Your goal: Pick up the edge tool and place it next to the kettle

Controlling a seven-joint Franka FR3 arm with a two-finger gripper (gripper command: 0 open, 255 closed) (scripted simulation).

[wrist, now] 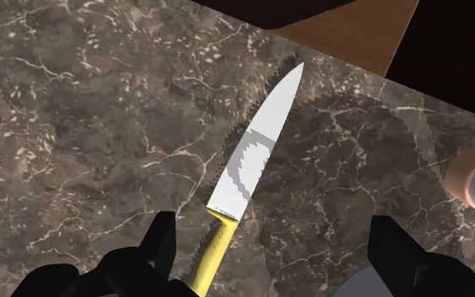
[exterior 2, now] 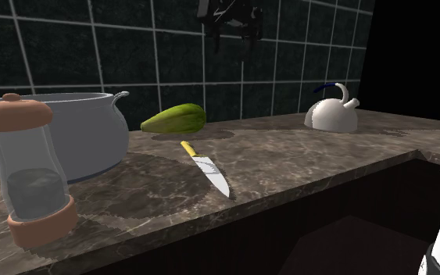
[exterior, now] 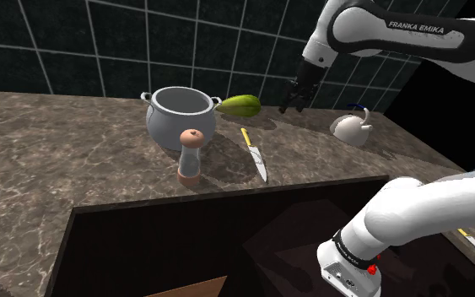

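A knife (exterior: pixel 254 153) with a yellow handle and a smooth-edged steel blade lies flat on the dark marble counter (exterior: pixel 75 160), between the pot and the kettle. In the second exterior view the knife (exterior 2: pixel 208 169) points toward the counter's front edge. The white kettle (exterior: pixel 349 126) with a blue handle stands at the shoulder view's right; in the second exterior view the kettle (exterior 2: pixel 334 113) sits near the back wall. My gripper (exterior: pixel 294 101) hangs open well above the counter, between the green vegetable and the kettle, holding nothing. Seen from the wrist, the knife (wrist: pixel 256 152) lies below the gripper (wrist: pixel 273 253), handle end between the spread fingers.
A grey pot (exterior: pixel 180 114) with two handles stands left of the knife. A green vegetable (exterior: pixel 238 105) lies behind it by the tiled wall. A pepper mill (exterior: pixel 190 158) stands in front of the pot. The counter's front edge drops to a dark cabinet (exterior: pixel 227 245).
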